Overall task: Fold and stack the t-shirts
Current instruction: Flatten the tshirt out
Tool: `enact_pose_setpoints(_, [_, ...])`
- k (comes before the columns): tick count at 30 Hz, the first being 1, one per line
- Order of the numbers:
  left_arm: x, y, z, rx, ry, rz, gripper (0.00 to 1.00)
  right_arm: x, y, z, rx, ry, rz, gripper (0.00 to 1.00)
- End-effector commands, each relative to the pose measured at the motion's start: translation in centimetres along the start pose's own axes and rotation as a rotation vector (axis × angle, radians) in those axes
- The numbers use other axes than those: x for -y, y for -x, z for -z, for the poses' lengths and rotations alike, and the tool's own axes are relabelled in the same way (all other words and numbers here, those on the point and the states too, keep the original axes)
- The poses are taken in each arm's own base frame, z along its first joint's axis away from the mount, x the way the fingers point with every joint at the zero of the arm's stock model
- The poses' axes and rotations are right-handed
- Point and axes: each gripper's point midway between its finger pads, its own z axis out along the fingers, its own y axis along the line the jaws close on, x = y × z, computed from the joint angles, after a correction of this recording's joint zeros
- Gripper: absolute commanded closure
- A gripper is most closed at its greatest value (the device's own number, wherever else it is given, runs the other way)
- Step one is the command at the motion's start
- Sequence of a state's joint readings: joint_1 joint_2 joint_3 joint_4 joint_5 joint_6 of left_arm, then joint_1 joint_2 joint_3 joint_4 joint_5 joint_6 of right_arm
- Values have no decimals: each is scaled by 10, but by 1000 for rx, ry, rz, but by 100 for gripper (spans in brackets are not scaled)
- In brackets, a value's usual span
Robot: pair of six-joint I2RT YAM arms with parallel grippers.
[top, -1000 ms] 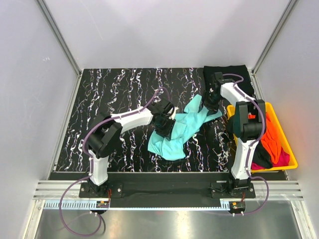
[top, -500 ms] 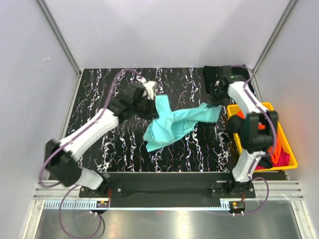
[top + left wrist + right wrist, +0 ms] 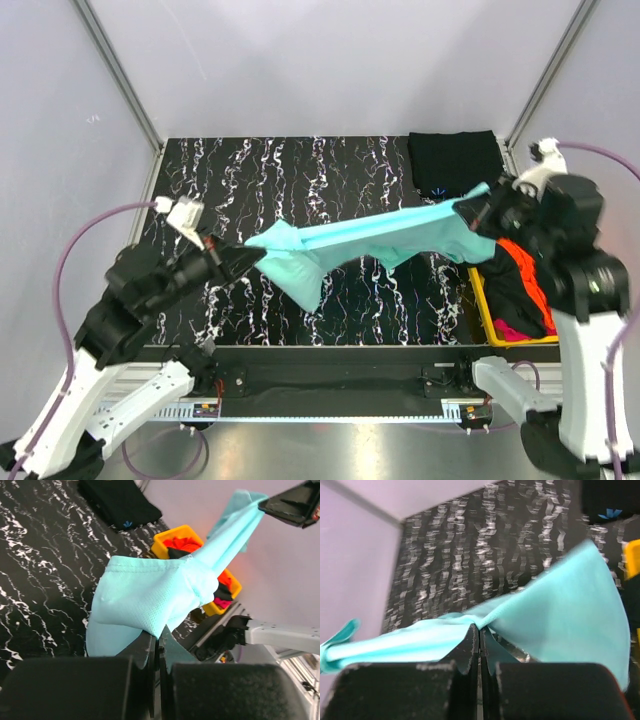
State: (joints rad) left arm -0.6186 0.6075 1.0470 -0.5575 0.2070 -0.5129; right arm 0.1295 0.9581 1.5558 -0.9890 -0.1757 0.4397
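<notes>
A light teal t-shirt (image 3: pixel 390 238) hangs stretched in the air between both arms, above the marbled black table (image 3: pixel 250 180). My left gripper (image 3: pixel 250 257) is shut on its left end (image 3: pixel 150 597). At the right end (image 3: pixel 555 610) my right gripper (image 3: pixel 470 212) is shut on the cloth too. Loose folds of the teal shirt droop below the middle (image 3: pixel 305 285). A folded black t-shirt (image 3: pixel 455 160) lies flat at the table's far right corner, also seen as black t-shirt (image 3: pixel 120 502). Orange, black and magenta shirts (image 3: pixel 520 285) lie heaped in the bin.
A yellow plastic bin (image 3: pixel 478 300) stands at the table's right edge, partly hidden by my right arm; the same bin (image 3: pixel 175 532) shows in the left wrist view. Grey walls close in the table on three sides.
Both grippers have shut on the teal shirt and lifted it off the table. The arms have pulled apart and risen, stretching the shirt between them.
</notes>
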Motion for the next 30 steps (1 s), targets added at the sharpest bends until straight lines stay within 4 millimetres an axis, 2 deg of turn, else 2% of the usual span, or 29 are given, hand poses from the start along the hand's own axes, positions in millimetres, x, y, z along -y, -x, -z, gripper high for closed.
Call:
enact_pose_setpoints(1, [-2, -8, 22, 51, 0, 49, 100, -9, -3, 24, 20, 45, -19, 100])
enact_pose_setpoints(3, [-4, -9, 28, 71, 7, 61, 100, -23, -5, 33, 10, 109, -52, 100])
enact_pose_setpoints(6, [-16, -5, 34, 115, 71, 64, 100, -34, 7, 32, 41, 152, -80, 100])
enact_pose_setpoints(7, [-20, -1, 35, 130, 95, 53, 100, -37, 15, 27, 68, 167, -78, 100])
enact_pose_setpoints(8, [-29, -3, 35, 119, 145, 53, 100, -35, 17, 12, 51, 151, -101, 100])
enact_pose_setpoints(9, [-47, -1, 30, 125, 246, 55, 100, -33, 19, 2, 42, 140, -111, 100])
enact_pose_setpoints(10, [-55, 3, 28, 120, 305, 47, 100, -35, 25, -9, 39, 149, -117, 100])
enact_pose_setpoints(11, [-67, -1, 27, 88, 369, 39, 100, -32, 24, -34, -4, 137, -135, 100])
enact_pose_setpoints(12, [-88, -1, 16, 54, 485, 19, 100, -33, 26, -46, -15, 142, -150, 100])
enact_pose_setpoints(13, [-94, 9, 14, 53, 533, -18, 100, -36, 35, -58, -1, 149, -158, 100])
enact_pose_setpoints(14, [-105, 8, 13, 20, 599, -44, 100, -29, 33, -87, -42, 127, -183, 100])
enact_pose_setpoints(15, [-128, 6, 0, -41, 721, -73, 100, -33, 44, -96, -30, 135, -180, 100])
enact_pose_setpoints(16, [-134, 25, 3, -19, 775, -70, 100, -32, 47, -110, -40, 129, -178, 100])
enact_pose_setpoints(17, [-143, 30, -3, -32, 809, -70, 100, -21, 40, -144, -91, 98, -198, 100])
enact_pose_setpoints(18, [-152, 31, -10, -56, 826, -68, 98, -19, 37, -161, -120, 94, -210, 100])
enact_pose_setpoints(19, [-173, 28, -25, -113, 882, -62, 98, -24, 44, -173, -126, 112, -206, 100])
enact_pose_setpoints(20, [-196, 30, -25, -124, 945, -36, 100, -8, 25, -214, -211, 82, -218, 100])
enact_pose_setpoints(21, [-212, 29, -28, -149, 981, -22, 100, -15, 30, -226, -228, 112, -220, 98])
enact_pose_setpoints(22, [-244, 23, -35, -199, 1061, 0, 100, -9, 25, -244, -253, 102, -228, 96])
enact_pose_setpoints(23, [-258, 22, -36, -216, 1097, 11, 100, 11, 2, -283, -328, 68, -236, 94])
enact_pose_setpoints(24, [-274, 20, -39, -239, 1135, 25, 100, 4, 12, -291, -333, 90, -230, 91])
enact_pose_setpoints(25, [-297, 22, -42, -250, 1185, 40, 100, 10, 8, -304, -358, 70, -226, 87])
enact_pose_setpoints(26, [-308, 21, -45, -265, 1204, 42, 98, 32, -17, -336, -431, 16, -225, 80])
enact_pose_setpoints(27, [-314, 32, -48, -255, 1214, 27, 81, 25, 6, -328, -411, -6, -205, 70])
enact_pose_setpoints(28, [-322, 35, -48, -264, 1228, 20, 69, 50, -22, -352, -482, -72, -192, 67])
enact_pose_setpoints(29, [-329, 31, -54, -297, 1228, 13, 55, 52, -18, -351, -482, -90, -178, 64])
enact_pose_setpoints(30, [-328, 33, -59, -301, 1205, 7, 44, 47, -7, -335, -468, -101, -156, 60])
